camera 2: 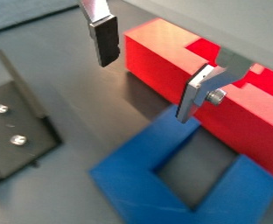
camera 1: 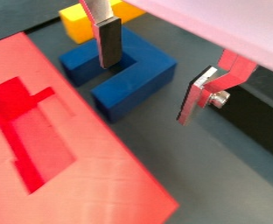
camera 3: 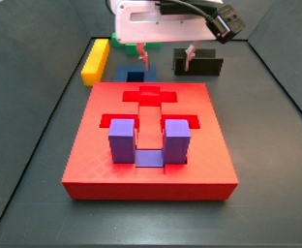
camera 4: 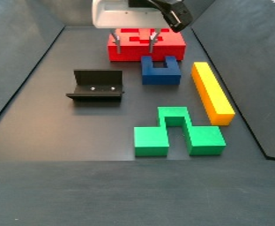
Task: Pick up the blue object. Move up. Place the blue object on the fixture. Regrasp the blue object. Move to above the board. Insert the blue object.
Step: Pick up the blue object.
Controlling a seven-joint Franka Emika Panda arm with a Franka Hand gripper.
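So in a wrist view the claw (camera 1: 150, 74) is spread wide with nothing in it, one silver finger plate with its dark pad (camera 1: 108, 44) hanging over the small dark-blue U-shaped block (camera 1: 118, 74), which lies flat on the dark worktop (camera 1: 209, 166) just beside the big flat red board with the cross-shaped recess (camera 1: 57, 149); a bit of the long yellow bar (camera 1: 80, 22) peeks out behind the blue block. In a wrist view from the opposite side, the claw (camera 2: 150, 70) hangs over the gap between the blue block (camera 2: 180, 179) and the red board (camera 2: 192, 74), and the dark L-shaped bracket fixture (camera 2: 17, 131) stands off to the side, well apart. In a side view the claw (camera 3: 140, 44) hovers above the blue block (camera 3: 135, 75), which is partly hidden behind the board (camera 3: 147, 160), and a lighter purple U-shaped block (camera 3: 148, 140) stands in the board's slot. In a side view from the far end, the blue block (camera 4: 161, 69) lies between the board (camera 4: 130, 44) and the yellow bar (camera 4: 211, 91), the fixture (camera 4: 96, 86) is off on its own and a green notched block (camera 4: 175, 132) is nearer the camera.
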